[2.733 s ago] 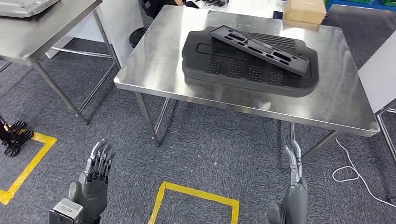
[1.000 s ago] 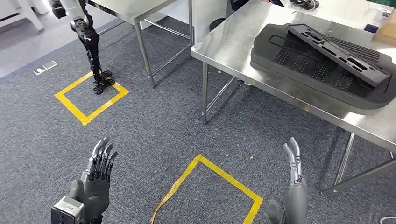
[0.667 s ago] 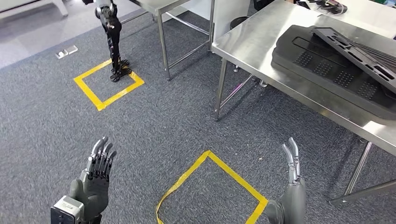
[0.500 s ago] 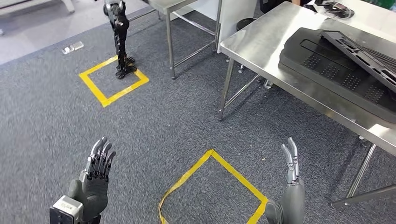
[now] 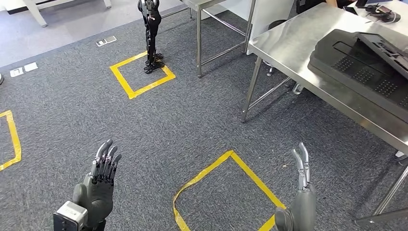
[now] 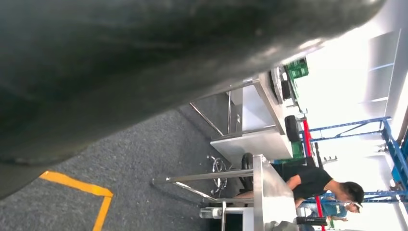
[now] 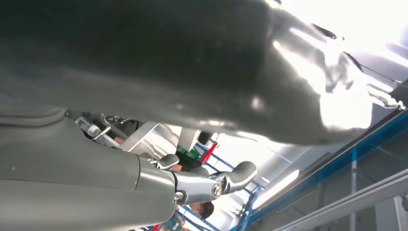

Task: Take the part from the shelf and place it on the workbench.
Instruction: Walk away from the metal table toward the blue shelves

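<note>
Carpet [image 5: 96, 110] — grey, short-piled and speckled — is spreading under both raised hands in the head view. The left hand [image 5: 98, 180] is hovering low on the left with dark jointed fingers [image 5: 106, 156] extended and slightly apart, grasping nothing; a silver block is sitting at its wrist. The right hand [image 5: 300, 192] is standing edge-on, its slim metal fingers [image 5: 302, 159] pointing straight up and close together, its smooth grey palm carrying nothing.

Between the hands a square of yellow tape [image 5: 226, 190] is lying on the carpet, one strip wrinkled and lifting near its corner. A second taped square [image 5: 142, 74] is sitting farther off, with a black jointed stand [image 5: 152, 33] planted at its far corner.

On the right, the workbench [image 5: 298, 53] is showing a brushed stainless top with thin tubular legs and cross braces. The part [image 5: 385, 45] — a flat black ribbed panel with slotted cut-outs — is resting tilted on top of a thick black moulded tray [image 5: 351, 72], rounded at the corners and dotted with grids of small holes.

In the left wrist view a person in a black shirt [image 6: 312, 180] is leaning beside a steel table, with blue shelf framing [image 6: 389, 144] behind.
</note>
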